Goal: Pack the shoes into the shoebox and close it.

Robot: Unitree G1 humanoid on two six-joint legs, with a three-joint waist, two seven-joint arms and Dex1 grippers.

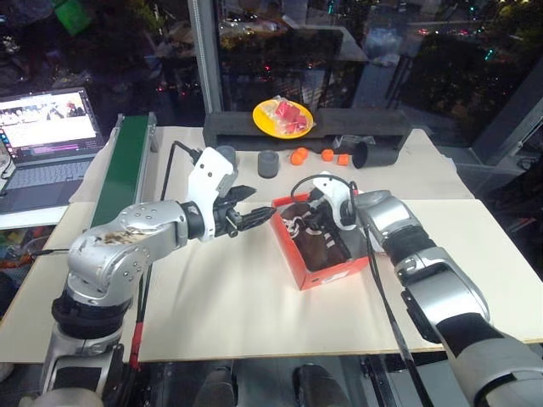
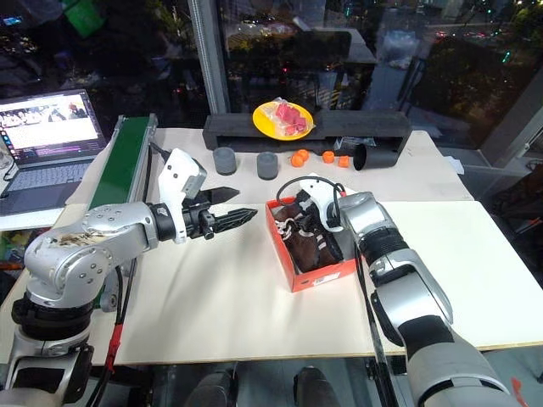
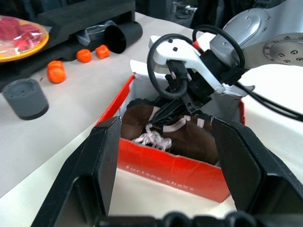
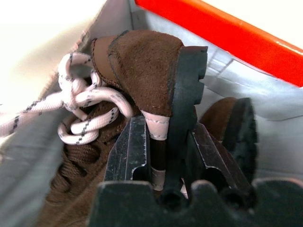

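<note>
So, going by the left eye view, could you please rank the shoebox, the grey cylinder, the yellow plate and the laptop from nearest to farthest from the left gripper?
From the left gripper:
1. Shoebox, just past the fingertips, to the robot's right.
2. Grey cylinder, behind it, toward the table's far side.
3. Yellow plate, farther back, on the black foam tray.
4. Laptop, far off to the robot's left.

Yellow plate (image 1: 282, 118) w/ red pieces sits on long black foam tray (image 1: 305, 129) at worktop (image 1: 254, 314) far edge. In front: 2 grey cylinders (image 2: 267, 165), small orange bits (image 1: 299, 156), black cup (image 1: 376, 154) on its side. Open laptop (image 1: 47, 136) and green conveyor (image 1: 123, 168) far left.
</note>
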